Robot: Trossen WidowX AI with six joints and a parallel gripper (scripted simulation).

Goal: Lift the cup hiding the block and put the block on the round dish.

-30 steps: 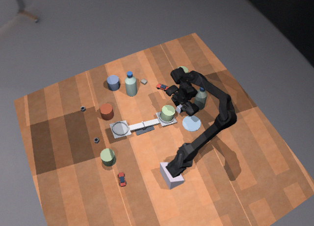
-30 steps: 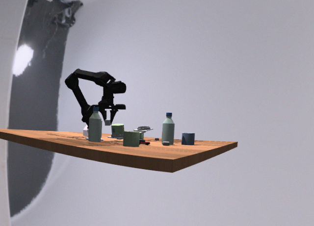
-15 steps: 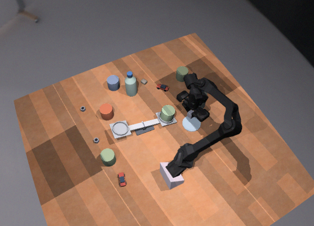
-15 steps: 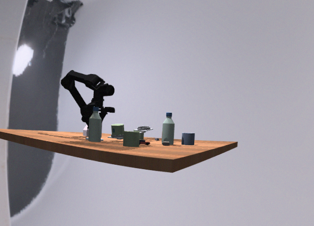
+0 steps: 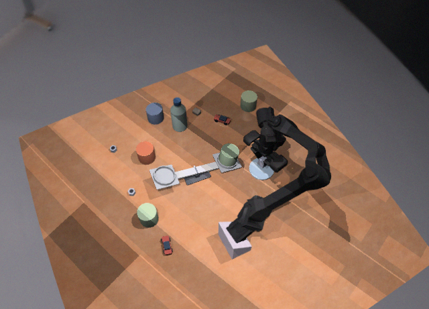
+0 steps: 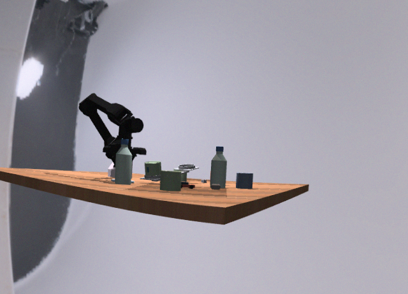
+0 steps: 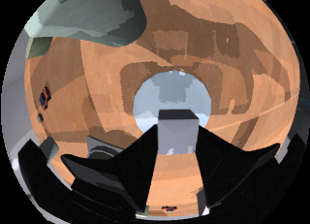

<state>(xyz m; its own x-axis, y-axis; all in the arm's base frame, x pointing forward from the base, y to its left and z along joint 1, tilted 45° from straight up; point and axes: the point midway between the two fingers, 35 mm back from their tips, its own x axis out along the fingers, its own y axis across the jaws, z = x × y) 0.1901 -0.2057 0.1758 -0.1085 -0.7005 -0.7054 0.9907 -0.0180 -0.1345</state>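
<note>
the block [image 7: 177,133] is held in the closed claw [image 5: 263,162], just over the round dish [image 5: 259,171]. one cup [image 5: 228,155] is left on the balance [image 5: 194,172]; the lifted cup [image 5: 147,214] probably stands on the tabletop [image 5: 312,236]. release and retreat remain.

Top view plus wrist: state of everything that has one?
hand: shut on the block
block: held over the dish, not yet released
dish: under the block, contact unclear
balance: tilted, empty pan raised
cup on balance: upright on the low pan
bottle: upright, capped
</note>
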